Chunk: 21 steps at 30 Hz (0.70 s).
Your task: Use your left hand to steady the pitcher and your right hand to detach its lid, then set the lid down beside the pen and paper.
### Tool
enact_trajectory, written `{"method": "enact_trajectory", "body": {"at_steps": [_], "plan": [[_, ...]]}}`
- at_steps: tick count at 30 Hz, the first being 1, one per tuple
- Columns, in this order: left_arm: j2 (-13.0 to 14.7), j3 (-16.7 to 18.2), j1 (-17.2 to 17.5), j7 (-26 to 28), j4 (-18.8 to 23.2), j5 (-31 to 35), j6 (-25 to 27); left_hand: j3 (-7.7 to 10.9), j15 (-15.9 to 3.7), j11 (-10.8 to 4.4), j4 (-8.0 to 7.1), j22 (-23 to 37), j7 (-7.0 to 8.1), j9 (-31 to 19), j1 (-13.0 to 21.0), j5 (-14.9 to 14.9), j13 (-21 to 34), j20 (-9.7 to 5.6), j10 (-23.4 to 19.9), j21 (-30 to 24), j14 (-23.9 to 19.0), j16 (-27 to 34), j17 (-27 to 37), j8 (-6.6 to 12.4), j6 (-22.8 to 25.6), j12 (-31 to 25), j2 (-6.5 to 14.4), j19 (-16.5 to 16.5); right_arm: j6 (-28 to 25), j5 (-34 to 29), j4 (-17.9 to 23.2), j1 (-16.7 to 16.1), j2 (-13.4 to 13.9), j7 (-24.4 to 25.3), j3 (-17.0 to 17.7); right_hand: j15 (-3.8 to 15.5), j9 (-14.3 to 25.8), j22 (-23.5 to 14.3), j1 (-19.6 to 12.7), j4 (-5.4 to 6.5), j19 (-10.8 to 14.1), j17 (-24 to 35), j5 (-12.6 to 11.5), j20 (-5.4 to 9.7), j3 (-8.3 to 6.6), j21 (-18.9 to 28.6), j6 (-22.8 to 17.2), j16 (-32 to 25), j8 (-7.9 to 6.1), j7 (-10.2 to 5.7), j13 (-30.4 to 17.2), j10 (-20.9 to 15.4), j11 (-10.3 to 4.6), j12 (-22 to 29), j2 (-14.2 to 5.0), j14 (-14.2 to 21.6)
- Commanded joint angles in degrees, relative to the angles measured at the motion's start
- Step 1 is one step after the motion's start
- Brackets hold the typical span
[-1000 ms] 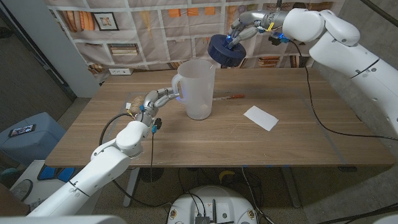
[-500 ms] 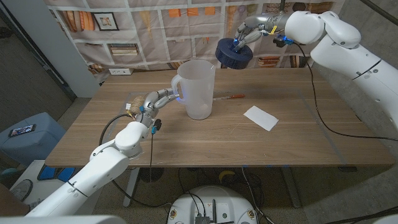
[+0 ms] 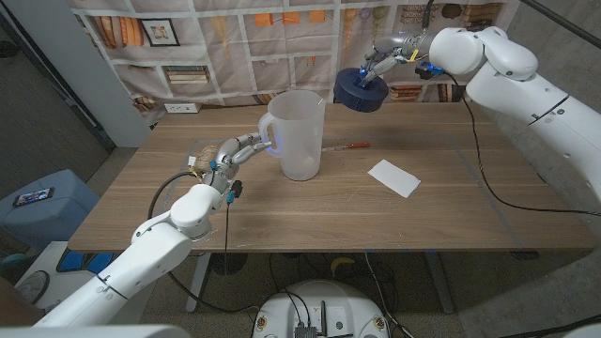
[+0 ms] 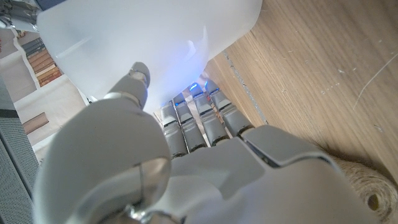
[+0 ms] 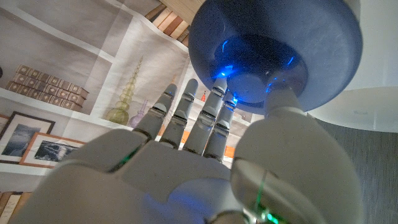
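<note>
A frosted white pitcher [image 3: 300, 134] stands open-topped on the table's middle back. My left hand [image 3: 242, 148] is opening at its handle side; the left wrist view shows the fingers [image 4: 198, 121] pressed against the pitcher wall [image 4: 155, 43]. My right hand [image 3: 386, 55] holds the dark blue lid [image 3: 362, 90] in the air, above and to the right of the pitcher. In the right wrist view the fingers [image 5: 194, 121] and thumb clasp the lid [image 5: 273, 53]. A red pen [image 3: 347, 145] lies just right of the pitcher, and a white paper [image 3: 394, 177] lies further right.
A coil of twine [image 3: 199, 162] sits near my left wrist, also seen as twine [image 4: 364, 186] in the left wrist view. A printed bookshelf backdrop [image 3: 235, 47] hangs behind the table [image 3: 310, 221]. A grey panel [image 3: 66, 66] stands at the far left.
My right hand has carried the lid rightward and slightly down, away from the pitcher's top. The left hand and the pitcher have stayed put.
</note>
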<state>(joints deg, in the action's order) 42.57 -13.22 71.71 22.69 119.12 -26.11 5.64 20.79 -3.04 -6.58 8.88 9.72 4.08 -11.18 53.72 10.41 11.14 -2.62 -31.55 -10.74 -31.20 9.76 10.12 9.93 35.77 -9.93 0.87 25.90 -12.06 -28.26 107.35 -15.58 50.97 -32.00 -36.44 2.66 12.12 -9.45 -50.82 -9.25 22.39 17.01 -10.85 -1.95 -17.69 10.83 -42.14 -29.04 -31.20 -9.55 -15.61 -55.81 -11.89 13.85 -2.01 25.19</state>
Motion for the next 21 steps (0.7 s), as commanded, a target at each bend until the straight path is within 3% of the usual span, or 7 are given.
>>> {"method": "enact_trajectory", "body": {"at_steps": [1,5,7,12,14,21], "plan": [[2.5,1.5,1.0,-3.5,0.8,-1.8,-0.5,-1.22,-1.43,1.07,-0.06,0.3,0.43,0.0,-1.1,0.1,0.1,-0.33,4.9,0.2,4.6,0.0,0.1,-0.2,-4.3,-0.1,-0.1,-2.3,-1.0,-2.6,-2.3,-0.9,-0.6,-0.2,-1.6,7.82,0.1,-0.2,-2.2,0.04,0.3,0.2,-0.3,-0.4,0.07,0.0,-3.4,0.0,-0.49,-3.04,-0.3,-1.0,-0.82,0.0,-3.5,0.0],[3.1,2.2,1.2,-4.8,0.6,-2.5,-1.4,-1.96,-0.68,2.04,-0.23,0.3,0.28,0.2,-2.1,0.1,0.0,-0.26,7.6,0.3,6.8,0.1,0.1,-0.1,-6.5,-0.2,-0.2,-3.8,-1.3,-3.4,-2.3,-1.8,-0.5,0.2,-1.8,7.81,0.1,-0.2,-2.2,0.03,0.3,0.2,-0.3,-0.39,0.09,0.0,-3.4,0.1,-0.46,-3.05,-0.4,-1.0,-0.82,0.0,-3.46,0.0],[4.6,3.0,1.3,-7.5,0.5,-4.0,-1.5,-2.48,0.08,2.68,-0.24,0.3,0.45,0.3,-2.7,0.2,0.0,-0.1,10.0,0.3,9.2,0.1,0.0,-0.12,-8.8,-0.2,-0.3,-5.2,-1.6,-3.8,-2.3,-2.3,-0.6,0.3,-2.1,7.82,0.1,-0.2,-2.3,0.0,0.2,0.2,-0.3,-0.37,0.12,0.0,-3.3,0.0,-0.45,-3.05,-0.4,-0.9,-0.82,-0.1,-3.43,0.0],[5.5,3.7,1.4,-9.3,0.1,-5.0,-2.2,-3.69,2.34,4.27,-0.4,0.2,-0.12,0.5,-4.7,0.1,-0.2,0.81,16.3,0.5,15.8,-0.2,-0.1,0.05,-13.1,-0.2,-0.4,-9.2,-1.9,-4.5,-2.4,-3.1,-0.8,0.3,-2.7,7.75,0.1,-0.2,-2.3,0.0,0.1,0.2,-0.2,-0.46,0.18,0.0,-3.3,0.1,-0.43,-3.06,-0.4,-1.0,-0.82,-0.1,-3.35,-0.1],[5.6,3.8,1.5,-9.2,0.1,-5.0,-2.4,-3.9,3.23,4.6,-0.48,0.2,-0.32,0.5,-5.2,0.1,-0.3,1.55,18.1,0.5,17.6,-0.2,-0.1,0.12,-14.1,-0.2,-0.2,-10.5,-2.0,-4.7,-2.4,-3.2,-0.9,0.2,-2.8,7.74,0.1,-0.2,-2.3,0.0,0.1,0.2,-0.2,-0.5,0.2,0.0,-3.3,0.1,-0.43,-3.06,-0.4,-0.9,-0.82,-0.1,-3.33,-0.2],[6.9,5.7,3.0,-10.2,0.3,-5.5,-3.4,-4.32,4.18,5.04,-0.52,0.1,-0.34,0.6,-6.3,0.1,-0.4,1.9,21.2,0.6,21.7,-0.2,-0.2,-0.16,-17.7,-0.3,0.0,-13.0,-3.0,-5.6,-1.7,-4.6,-1.1,0.5,-3.3,7.66,0.0,-0.2,-2.3,0.03,0.1,0.2,-0.2,-0.47,0.27,0.0,-3.4,0.2,-0.42,-3.06,-0.5,-0.9,-0.83,-0.2,-3.28,-0.4]]}}
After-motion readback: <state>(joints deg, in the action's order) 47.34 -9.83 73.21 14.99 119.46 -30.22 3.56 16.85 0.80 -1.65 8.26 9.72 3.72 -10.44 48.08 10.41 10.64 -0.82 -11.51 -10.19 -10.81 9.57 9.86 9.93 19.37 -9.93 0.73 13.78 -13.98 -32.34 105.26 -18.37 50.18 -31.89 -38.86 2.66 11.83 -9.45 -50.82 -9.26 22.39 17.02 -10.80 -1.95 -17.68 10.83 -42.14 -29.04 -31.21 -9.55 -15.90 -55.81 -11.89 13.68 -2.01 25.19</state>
